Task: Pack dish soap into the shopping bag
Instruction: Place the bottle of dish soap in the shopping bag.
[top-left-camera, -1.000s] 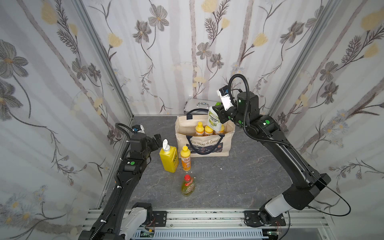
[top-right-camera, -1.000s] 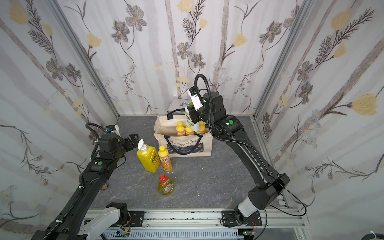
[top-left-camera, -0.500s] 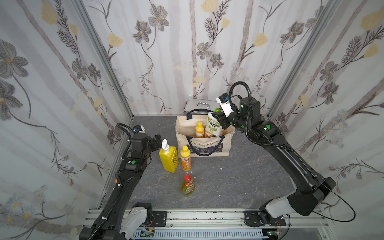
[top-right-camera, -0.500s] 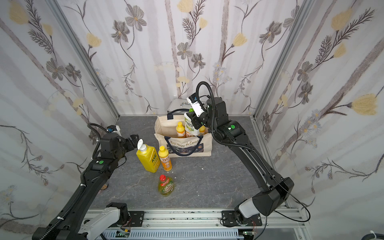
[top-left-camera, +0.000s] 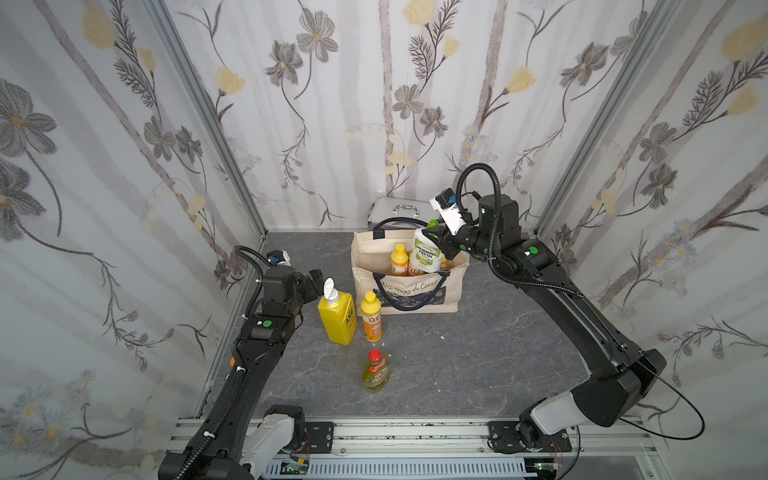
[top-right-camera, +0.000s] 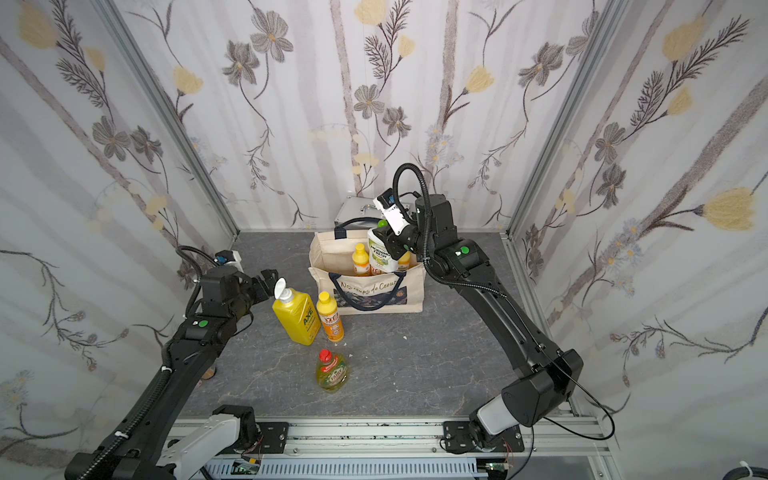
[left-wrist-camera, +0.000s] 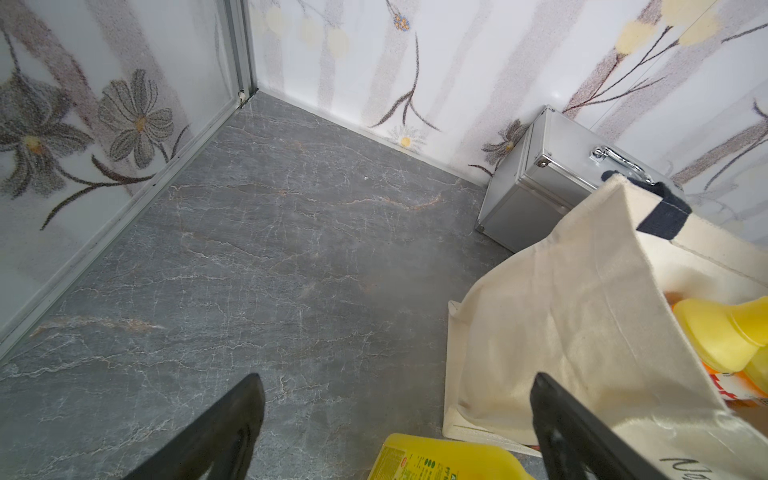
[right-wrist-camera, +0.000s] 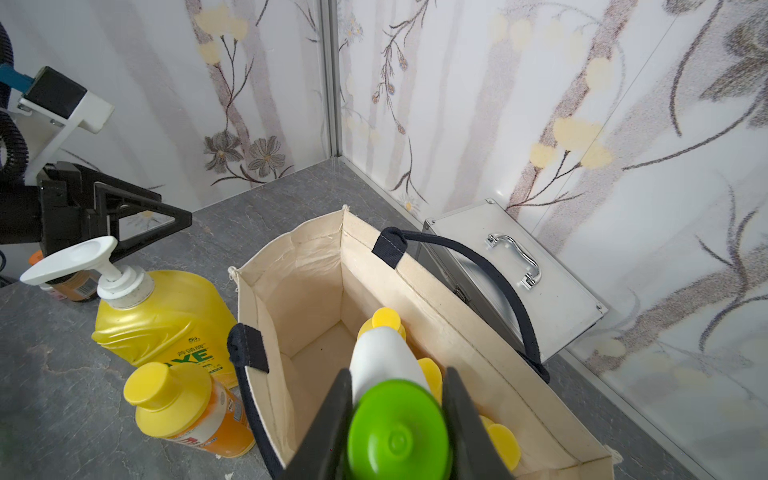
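The cream shopping bag (top-left-camera: 409, 291) (top-right-camera: 368, 293) (right-wrist-camera: 299, 266) stands open at the back of the floor. My right gripper (top-left-camera: 436, 237) (right-wrist-camera: 398, 374) is shut on the neck of the white green-capped dish soap (top-left-camera: 426, 251) (top-right-camera: 380, 253) (right-wrist-camera: 384, 361), which tilts with its base inside the bag's mouth. Orange bottles (top-left-camera: 399, 259) (right-wrist-camera: 386, 318) stand inside. Left of the bag stand a big yellow pump bottle (top-left-camera: 337, 316) (right-wrist-camera: 162, 316) and a slim orange bottle (top-left-camera: 371, 318) (right-wrist-camera: 187, 411). A red-capped clear bottle (top-left-camera: 376, 370) stands nearer the front. My left gripper (top-left-camera: 313, 280) (left-wrist-camera: 397, 380) is open and empty beside the pump.
A silver metal case (top-left-camera: 399, 208) (right-wrist-camera: 511, 270) (left-wrist-camera: 540, 178) sits right behind the bag against the back wall. A small brown container (right-wrist-camera: 75, 286) stands by the left wall. Patterned walls close in on three sides; the rail (top-left-camera: 415, 432) runs along the front.
My right gripper has come down and tipped over with the white bottle, whose base now sits lower in the bag's mouth. The left arm has barely moved.
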